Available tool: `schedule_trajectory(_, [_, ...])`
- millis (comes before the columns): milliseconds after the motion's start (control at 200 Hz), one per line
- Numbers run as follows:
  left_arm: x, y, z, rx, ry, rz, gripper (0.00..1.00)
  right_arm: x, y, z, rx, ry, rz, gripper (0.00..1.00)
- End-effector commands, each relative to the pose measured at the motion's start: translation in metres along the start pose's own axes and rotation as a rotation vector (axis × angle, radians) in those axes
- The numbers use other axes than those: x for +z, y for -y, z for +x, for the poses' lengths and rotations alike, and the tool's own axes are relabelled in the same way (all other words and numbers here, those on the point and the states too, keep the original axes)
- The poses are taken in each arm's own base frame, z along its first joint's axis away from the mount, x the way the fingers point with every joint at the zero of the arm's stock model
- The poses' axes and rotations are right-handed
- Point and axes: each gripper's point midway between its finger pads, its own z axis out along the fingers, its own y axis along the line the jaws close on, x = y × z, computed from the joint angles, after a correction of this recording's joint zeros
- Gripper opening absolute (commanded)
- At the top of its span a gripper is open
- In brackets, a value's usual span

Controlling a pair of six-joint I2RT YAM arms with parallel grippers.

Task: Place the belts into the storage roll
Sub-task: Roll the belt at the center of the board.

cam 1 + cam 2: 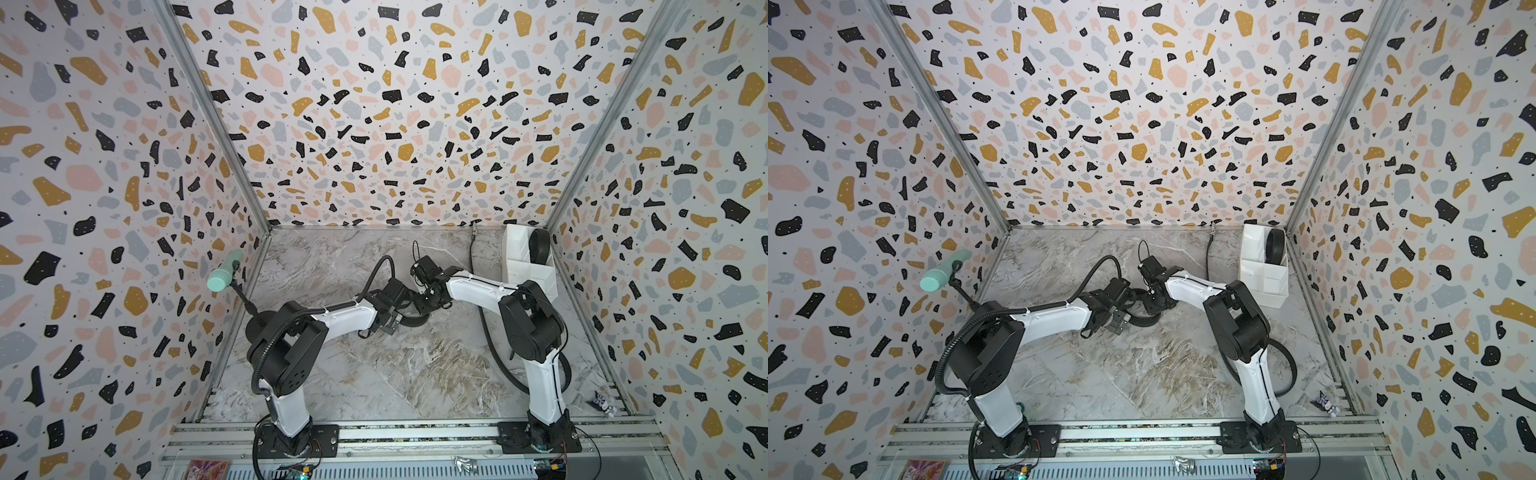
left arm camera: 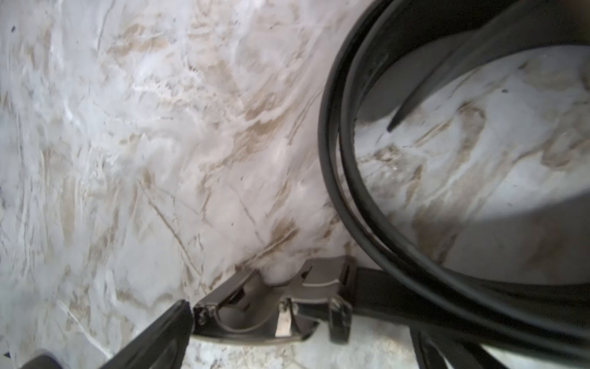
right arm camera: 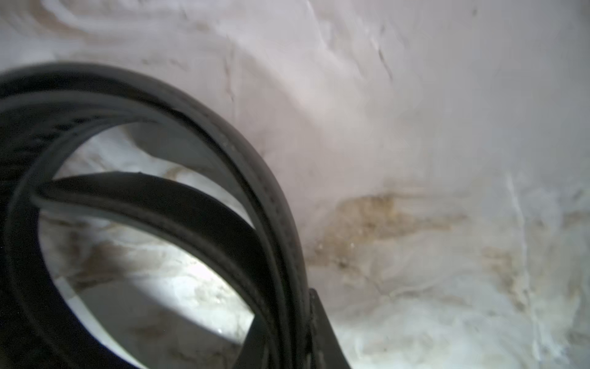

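A coiled black belt lies mid-table between my two grippers. My right gripper is shut on the coil's stacked layers, one finger on each side. My left gripper stands open around the belt's grey metal buckle, and one finger touches the buckle's end. The coil curves beside it. The white storage roll stands at the back right corner with another rolled belt in a cell. A thin belt with a small silver buckle lies stretched along the right side.
A mint-green cylinder on a black stand leans at the left wall. Small crumpled bits lie at the front right. Patterned walls close in three sides, and an aluminium rail carries both arm bases at the front.
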Motion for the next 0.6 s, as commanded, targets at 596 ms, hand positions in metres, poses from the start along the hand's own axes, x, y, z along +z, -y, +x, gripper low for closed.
schedule_trajectory(596, [-0.064, 0.017, -0.021, -0.257, 0.094, 0.190, 1.00, -0.008, -0.001, 0.048, -0.037, -0.183, 0.018, 0.10])
